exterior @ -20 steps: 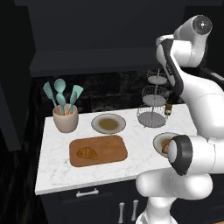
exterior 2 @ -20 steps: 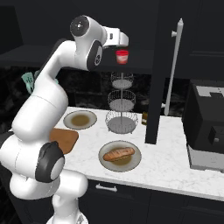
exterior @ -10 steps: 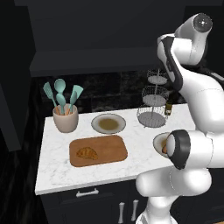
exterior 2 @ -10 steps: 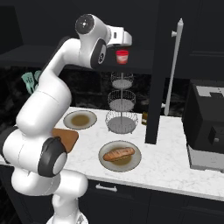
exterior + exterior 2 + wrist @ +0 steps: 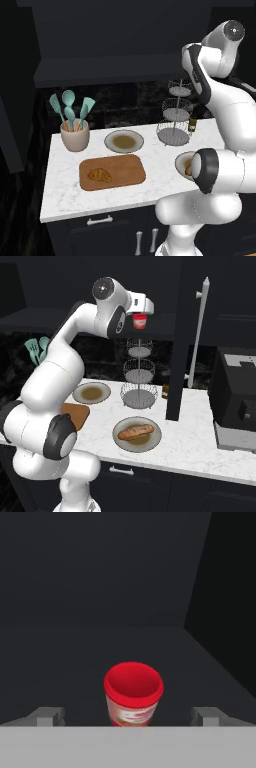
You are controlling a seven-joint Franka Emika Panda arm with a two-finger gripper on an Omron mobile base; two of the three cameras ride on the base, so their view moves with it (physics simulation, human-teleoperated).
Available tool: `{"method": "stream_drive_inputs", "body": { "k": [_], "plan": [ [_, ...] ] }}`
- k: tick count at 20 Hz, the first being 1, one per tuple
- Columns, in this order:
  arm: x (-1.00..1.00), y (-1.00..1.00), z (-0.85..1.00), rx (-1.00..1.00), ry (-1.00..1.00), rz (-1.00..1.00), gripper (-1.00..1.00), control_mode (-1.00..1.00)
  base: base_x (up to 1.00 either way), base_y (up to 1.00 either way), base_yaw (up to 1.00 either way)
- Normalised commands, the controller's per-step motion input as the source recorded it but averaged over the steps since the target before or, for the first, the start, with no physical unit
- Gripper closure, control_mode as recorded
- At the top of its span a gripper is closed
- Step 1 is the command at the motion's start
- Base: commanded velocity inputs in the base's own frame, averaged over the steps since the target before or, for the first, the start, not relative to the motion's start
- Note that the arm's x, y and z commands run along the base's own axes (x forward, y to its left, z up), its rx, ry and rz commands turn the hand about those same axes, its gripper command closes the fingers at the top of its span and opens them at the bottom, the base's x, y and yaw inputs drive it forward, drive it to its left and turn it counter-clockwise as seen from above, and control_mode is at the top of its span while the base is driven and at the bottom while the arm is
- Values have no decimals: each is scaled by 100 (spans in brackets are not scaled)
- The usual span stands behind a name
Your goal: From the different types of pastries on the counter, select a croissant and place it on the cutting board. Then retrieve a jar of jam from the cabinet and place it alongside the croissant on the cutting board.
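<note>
White arm is reaching up to the dark, almost black upper cabinet [image 5: 100, 577]. Two-finger gripper [image 5: 127, 716] is standing with its jaws wide apart, one fingertip [image 5: 47, 716] on each side of the small red-lidded jar of jam [image 5: 133, 695], not clamped on it. Jar is sitting upright on the dark cabinet shelf; in the right base view it [image 5: 140, 320] is showing just under the hand. Golden-brown crescent croissant [image 5: 99, 175] is lying on the brown wooden cutting board [image 5: 125, 167] on the white marbled counter [image 5: 60, 195].
</note>
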Motion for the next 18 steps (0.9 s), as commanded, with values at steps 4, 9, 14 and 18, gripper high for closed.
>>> {"method": "stream_drive_inputs", "body": {
  "k": [4, 9, 14, 18],
  "plan": [
    [0, 0, -42, 5, 0, 2, -100, -100, 0, 0, 0],
    [25, 0, -10, 1, 0, 3, -100, -100, 0, 0, 0],
    [29, -1, 0, 0, 0, 2, -100, -100, 0, 0, 0],
    [18, -7, 0, 2, 0, 0, -100, -100, 0, 0, 0]
  ]
}}
